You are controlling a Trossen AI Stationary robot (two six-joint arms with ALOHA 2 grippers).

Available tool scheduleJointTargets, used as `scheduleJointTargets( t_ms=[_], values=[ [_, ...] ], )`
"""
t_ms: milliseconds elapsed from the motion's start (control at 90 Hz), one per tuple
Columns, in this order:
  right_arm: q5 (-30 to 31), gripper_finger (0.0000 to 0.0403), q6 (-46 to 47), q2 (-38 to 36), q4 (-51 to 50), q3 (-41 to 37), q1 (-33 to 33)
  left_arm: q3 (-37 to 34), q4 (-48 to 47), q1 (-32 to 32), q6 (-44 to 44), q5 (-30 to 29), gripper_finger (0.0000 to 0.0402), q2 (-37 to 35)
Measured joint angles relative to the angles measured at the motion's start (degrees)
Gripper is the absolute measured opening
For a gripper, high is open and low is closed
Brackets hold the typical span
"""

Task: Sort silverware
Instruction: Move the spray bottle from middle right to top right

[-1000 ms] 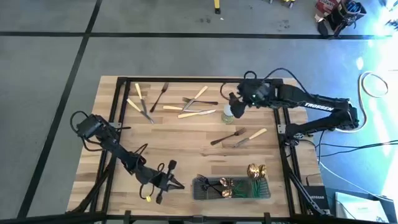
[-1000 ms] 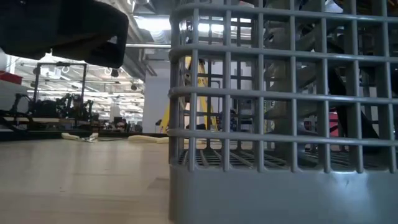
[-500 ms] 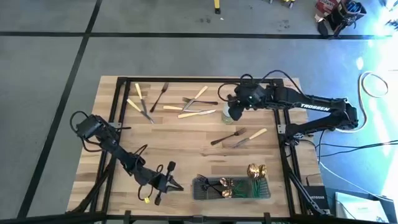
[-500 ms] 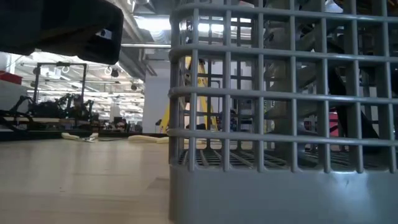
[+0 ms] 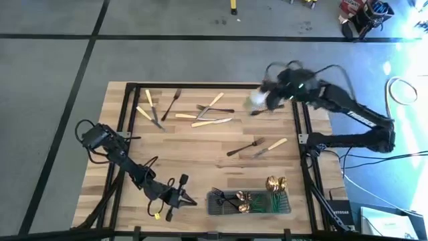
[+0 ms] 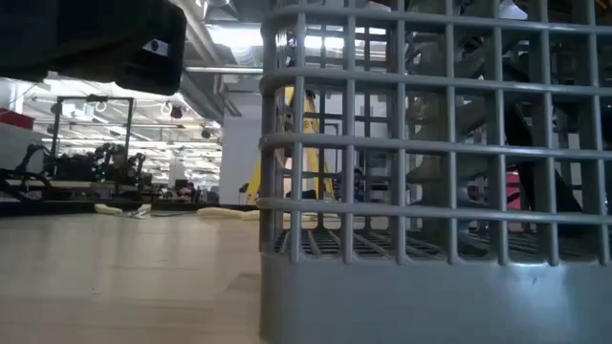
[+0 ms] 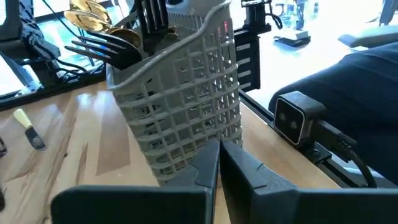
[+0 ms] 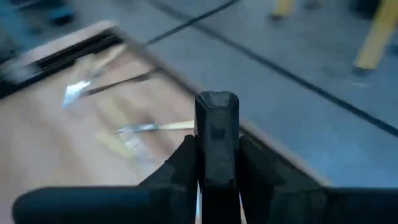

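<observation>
While the right gripper (image 8: pixel 217 140), fingers pressed together on a small pale spray bottle (image 5: pixel 256 100), hangs above the pale wooden table (image 5: pixel 200 161), loose bronze-and-cream silverware (image 5: pixel 200 115) lies beyond its fingertips; the left gripper (image 7: pixel 219 163), fingers together, rests beside the grey wire-mesh caddy (image 7: pixel 186 106) of gold spoons and black forks.

No legible text, labels, or numbers in any current view; right arm (image 5: pixel 348 114) lettering is motion-blurred.

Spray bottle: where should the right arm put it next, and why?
Probably down on bare wood near the table's far edge. The right gripper holds the spray bottle lifted, and it is no silverware; loose forks and knives await sorting. The left gripper waits by the caddy.
</observation>
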Motion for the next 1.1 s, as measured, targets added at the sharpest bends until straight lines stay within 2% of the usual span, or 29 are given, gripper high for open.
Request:
scheduleJointTargets(
  t_ms=[244, 367, 644, 856, 933, 1100],
  values=[
    [0.9, 0.0058, 2.2, -0.5, -7.8, 0.3, -18.5, 0.0, -0.1, 0.0, 1.4, -0.3, 0.0, -0.7],
    [-0.6, 0.0058, 4.1, -0.2, -7.9, -3.4, -23.5, 0.0, -0.1, -0.4, 1.6, -0.3, 0.0, -0.7],
    [0.9, 0.0058, 6.8, 0.4, -1.1, -5.5, -23.8, 0.0, 0.0, -0.7, 2.5, -0.4, 0.0, -0.7],
    [4.0, 0.0058, 15.9, 3.0, 0.8, -5.6, -23.7, 0.0, 0.2, -0.7, 2.8, -0.4, 0.0, -0.8],
    [6.9, 0.0058, 17.2, 4.3, 1.1, -5.6, -23.4, 0.0, 0.4, -0.7, 3.0, -0.4, 0.0, -0.8],
    [18.0, 0.0058, 22.4, 8.0, 1.7, -5.6, -19.9, 0.0, 0.6, -0.8, 3.5, -0.2, 0.0, -0.8]
  ],
)
